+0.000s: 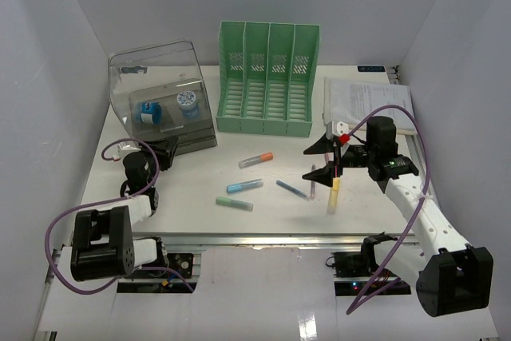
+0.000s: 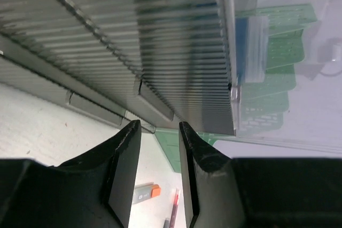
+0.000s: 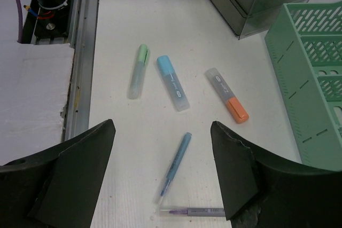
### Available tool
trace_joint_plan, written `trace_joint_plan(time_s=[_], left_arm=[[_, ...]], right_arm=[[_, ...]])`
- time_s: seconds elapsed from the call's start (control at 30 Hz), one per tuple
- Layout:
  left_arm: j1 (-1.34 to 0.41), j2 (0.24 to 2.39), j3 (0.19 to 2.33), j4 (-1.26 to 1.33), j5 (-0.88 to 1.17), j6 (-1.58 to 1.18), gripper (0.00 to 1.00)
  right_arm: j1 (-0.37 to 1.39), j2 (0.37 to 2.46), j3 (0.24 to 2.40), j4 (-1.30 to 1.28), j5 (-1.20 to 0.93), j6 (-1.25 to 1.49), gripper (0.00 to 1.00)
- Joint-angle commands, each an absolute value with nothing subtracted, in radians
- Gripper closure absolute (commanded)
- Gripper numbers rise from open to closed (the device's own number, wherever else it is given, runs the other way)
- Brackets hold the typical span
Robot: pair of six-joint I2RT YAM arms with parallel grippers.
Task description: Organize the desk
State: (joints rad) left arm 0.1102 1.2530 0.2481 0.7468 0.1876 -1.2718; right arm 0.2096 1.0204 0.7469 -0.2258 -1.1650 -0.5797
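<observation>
Across the middle of the overhead view the white worktop (image 1: 196, 173) is spread, with a silver rail (image 1: 263, 237) along its near edge and the two arm bases just below it. At the back, a green slotted file rack (image 1: 267, 77) is stood upright. A clear plastic drawer box (image 1: 164, 101) is set to its left and a stack of printed papers (image 1: 367, 101) to its right.

On the open surface in front of the rack, three highlighters are laid loosely: an orange-capped one (image 1: 255, 160), a blue one (image 1: 244, 186) and a green one (image 1: 234, 204), near one another but not touching. A blue pen (image 1: 291, 189) is laid just right of them, and a yellow marker (image 1: 334, 195) further right.

The left pincer (image 2: 157, 132) is pointed at the lower front of the drawer box. Its fingers (image 2: 125, 174) are parted by a narrow gap, and nothing is seen between them. The right pincer (image 1: 319, 163) is held above the surface near the blue pen. Its jaws are spread wide and nothing is gripped. From its wrist view the pen is seen lying on the surface between the fingers, and all three highlighters beyond the fingertips.
</observation>
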Motion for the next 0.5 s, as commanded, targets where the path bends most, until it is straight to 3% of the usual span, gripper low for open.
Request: trace_joint_plan(time_s=[0.0,0.3,0.47], left_arm=[[0.117,1.294,0.303,0.818,0.157,-1.272,0.59],[0.117,1.365,0.334,0.835,0.147,-1.287,0.71],[0.117,1.392,0.328,0.870,0.157,-1.292,0.87]], right_arm=[[0.181,1.003,0.728,-0.169,-1.236,-0.581,0.21],[0.157,0.986,0.718,-0.167,-1.269,-0.579,0.21],[0.142,0.986,0.716,-0.167,-1.280,-0.577,0.21]])
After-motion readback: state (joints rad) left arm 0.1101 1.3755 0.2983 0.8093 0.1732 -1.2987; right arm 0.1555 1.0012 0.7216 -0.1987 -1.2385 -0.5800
